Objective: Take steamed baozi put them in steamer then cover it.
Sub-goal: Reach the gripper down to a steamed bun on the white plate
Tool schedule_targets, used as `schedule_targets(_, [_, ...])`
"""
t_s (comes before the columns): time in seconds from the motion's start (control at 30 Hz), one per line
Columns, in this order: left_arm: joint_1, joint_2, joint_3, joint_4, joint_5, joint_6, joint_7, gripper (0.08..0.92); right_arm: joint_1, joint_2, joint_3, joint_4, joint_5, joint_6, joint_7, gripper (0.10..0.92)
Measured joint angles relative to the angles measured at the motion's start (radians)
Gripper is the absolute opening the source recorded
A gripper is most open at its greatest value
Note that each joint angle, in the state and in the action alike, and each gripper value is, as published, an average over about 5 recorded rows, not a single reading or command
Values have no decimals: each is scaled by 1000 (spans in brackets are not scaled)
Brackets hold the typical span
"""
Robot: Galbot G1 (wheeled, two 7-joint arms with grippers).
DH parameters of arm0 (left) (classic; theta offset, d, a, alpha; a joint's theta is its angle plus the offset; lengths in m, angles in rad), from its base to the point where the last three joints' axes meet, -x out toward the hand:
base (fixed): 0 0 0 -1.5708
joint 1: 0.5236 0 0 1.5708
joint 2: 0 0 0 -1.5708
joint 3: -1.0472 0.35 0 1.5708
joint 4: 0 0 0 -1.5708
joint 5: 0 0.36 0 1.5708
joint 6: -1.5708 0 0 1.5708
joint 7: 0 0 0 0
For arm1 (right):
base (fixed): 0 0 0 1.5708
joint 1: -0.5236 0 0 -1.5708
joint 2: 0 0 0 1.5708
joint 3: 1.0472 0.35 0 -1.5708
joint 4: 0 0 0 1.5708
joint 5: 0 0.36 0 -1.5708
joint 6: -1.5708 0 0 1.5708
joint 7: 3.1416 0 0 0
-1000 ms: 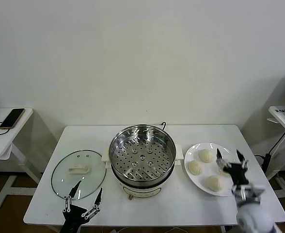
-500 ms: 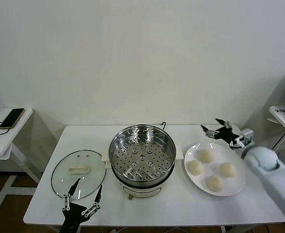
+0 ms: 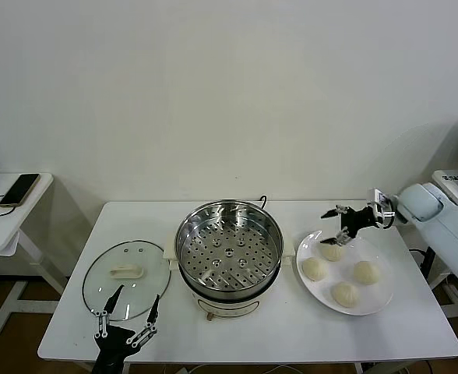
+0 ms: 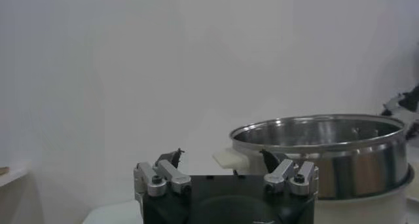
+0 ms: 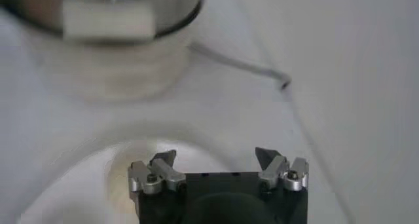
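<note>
White table (image 3: 291, 327); steamer (image 3: 228, 248) unmarked; no legible writing

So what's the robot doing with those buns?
The right gripper hovers with open jaws over the plate, above one of the four baozi. None is in the steamer yet. The glass lid lies on the table beside it, and the left gripper waits open near the lid.

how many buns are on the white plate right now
4 baozi, all on the plate right of the steamer: far, left, right, near. None seems hidden.
</note>
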Motion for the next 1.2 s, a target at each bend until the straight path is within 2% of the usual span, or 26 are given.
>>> schedule_targets(0.27, [0, -4, 8, -4, 0, 1, -6, 823, 50, 68, -67, -105, -133, 29, -24, 823])
schedule_targets(0.67, [4, -8, 7, -2, 0, -2, -13, 823, 54, 157, -97, -204, -238, 55, 20, 820])
schedule_targets(0.93, [3, -11, 8, 2, 0, -6, -15, 823, 47, 184, -106, -225, -275, 63, 24, 695])
schedule_targets(1.2, [1, -9, 7, 4, 0, -9, -18, 823, 63, 176, -125, -199, -284, 77, 22, 611])
